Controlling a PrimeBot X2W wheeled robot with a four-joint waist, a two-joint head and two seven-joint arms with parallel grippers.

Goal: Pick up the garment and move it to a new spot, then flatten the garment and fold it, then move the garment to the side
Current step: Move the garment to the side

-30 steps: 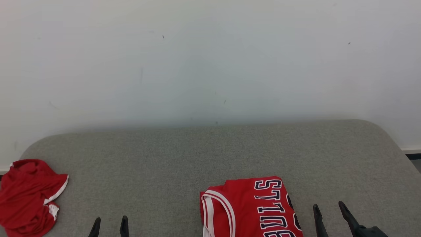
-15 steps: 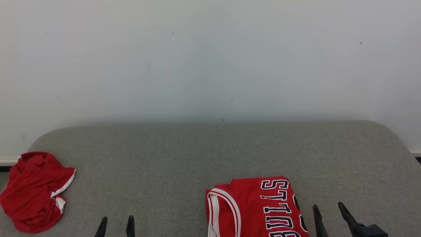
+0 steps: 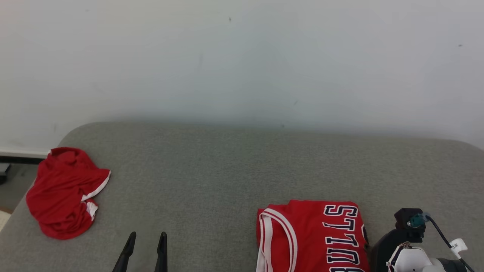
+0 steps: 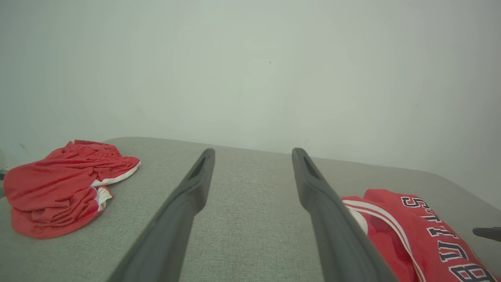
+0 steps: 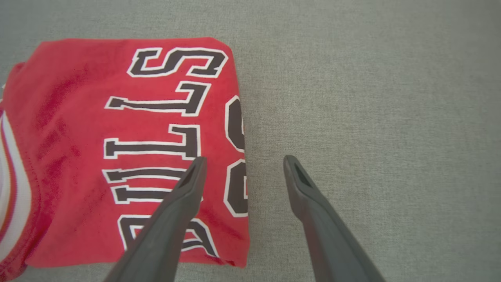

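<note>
The right hand slants down, fingers wide apart and empty, straddling the edge of the folded jersey. The left hand reaches low and level over the bench, also open and empty. The jersey lies at the bench's near right, with crumpled shorts far left.

Red jersey with white-edged navy lettering, red white-trimmed shorts, grey woven cushion.

Folded jersey right; crumpled shorts left
</note>
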